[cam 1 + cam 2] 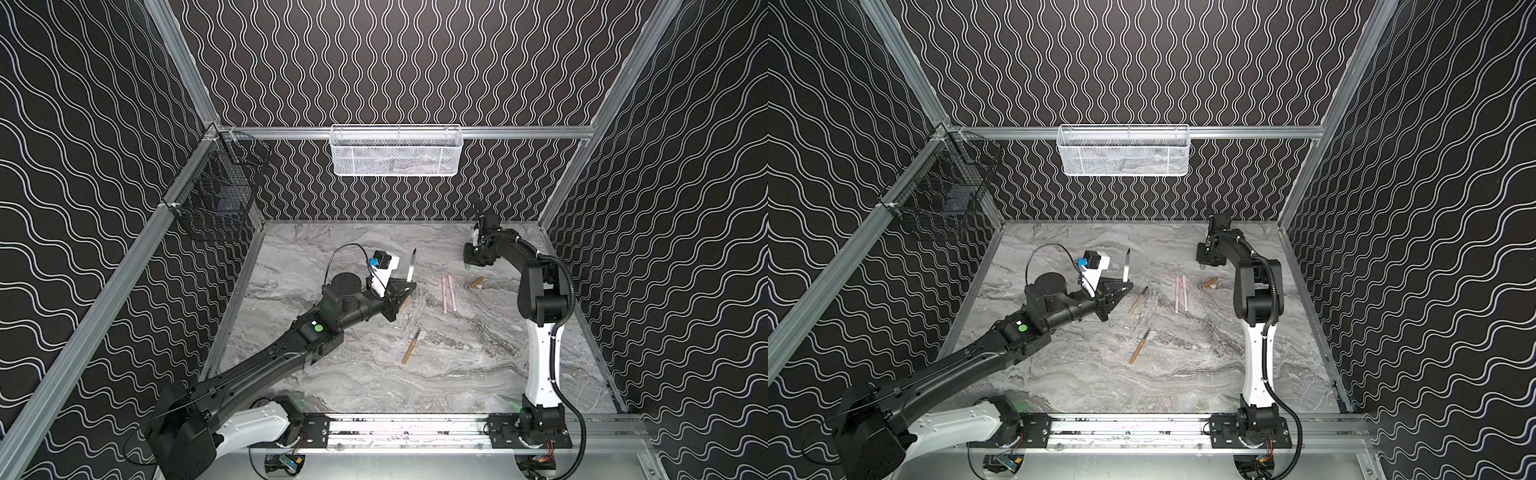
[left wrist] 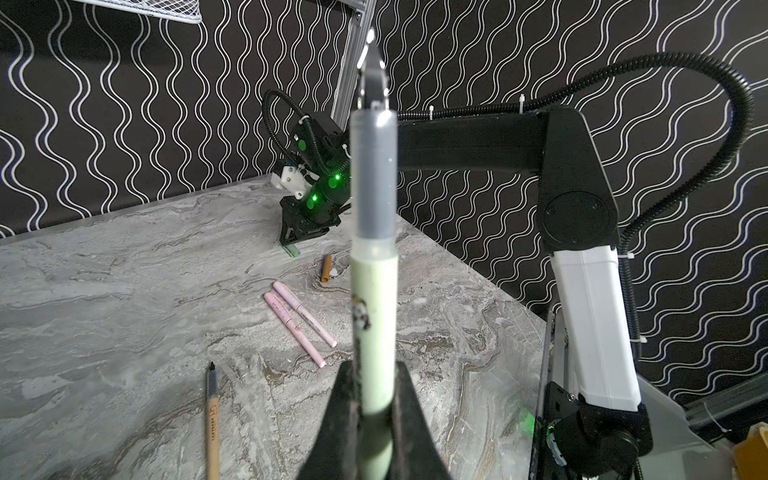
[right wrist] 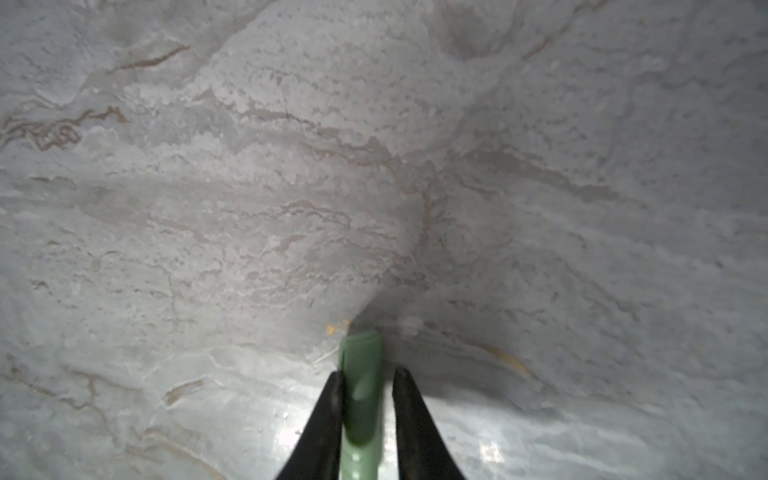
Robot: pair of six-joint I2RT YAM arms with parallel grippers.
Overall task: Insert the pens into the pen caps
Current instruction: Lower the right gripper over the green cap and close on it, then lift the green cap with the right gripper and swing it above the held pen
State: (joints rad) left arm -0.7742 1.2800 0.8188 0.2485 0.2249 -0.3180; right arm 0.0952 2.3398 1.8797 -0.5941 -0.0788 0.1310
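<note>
My left gripper [image 2: 376, 368] is shut on the pale green pen [image 2: 374, 291], holding it upright with its dark tip up [image 1: 411, 266] [image 1: 1126, 266]. At the back right, my right gripper [image 3: 365, 374] points down at the table and straddles the green pen cap [image 3: 360, 353] [image 1: 468, 267]. One finger touches the cap and a thin gap shows at the other. Two pink pens [image 1: 448, 293] [image 1: 1181, 293] lie side by side mid-table. A tan-orange cap [image 1: 476, 283] [image 2: 327, 268] lies right of them. One tan pen [image 1: 411, 347] lies nearer the front, another [image 1: 1138, 300] lies beside my left gripper.
A white mesh basket [image 1: 395, 151] hangs on the back wall and a black wire basket [image 1: 216, 195] on the left wall. Aluminium frame rails [image 1: 415, 428] border the marble table [image 1: 353, 374]. The right arm [image 2: 582, 291] stands at the table's right side.
</note>
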